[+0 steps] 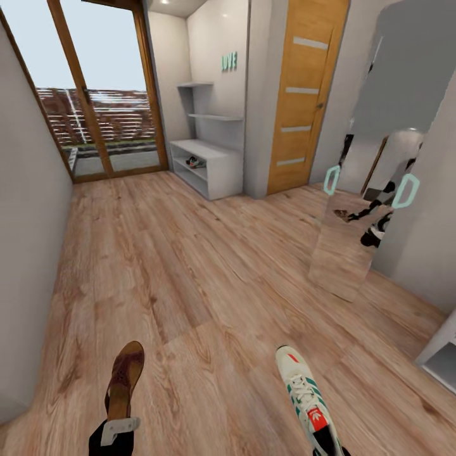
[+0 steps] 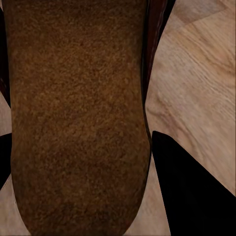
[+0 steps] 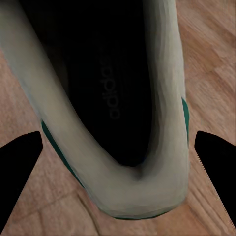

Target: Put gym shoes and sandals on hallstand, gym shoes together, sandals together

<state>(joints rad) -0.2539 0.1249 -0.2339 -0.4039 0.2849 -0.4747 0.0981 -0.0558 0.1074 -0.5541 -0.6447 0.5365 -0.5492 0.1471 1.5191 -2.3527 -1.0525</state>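
Here, a brown sandal [image 1: 124, 380] sits clamped in the left gripper [image 1: 118, 430] at its heel end, toe pointing away, above the wood floor [image 1: 209, 285]. In the left wrist view the sandal [image 2: 78, 118] fills the space between the dark fingers [image 2: 191, 191]. The right gripper [image 1: 329, 446] holds a white sneaker [image 1: 304, 396] by its heel; in the right wrist view the heel collar [image 3: 147, 187] lies between the fingers [image 3: 216, 162]. Far ahead stands the pale shoe rack [image 1: 212, 164], with one shoe [image 1: 195, 163] on a low shelf.
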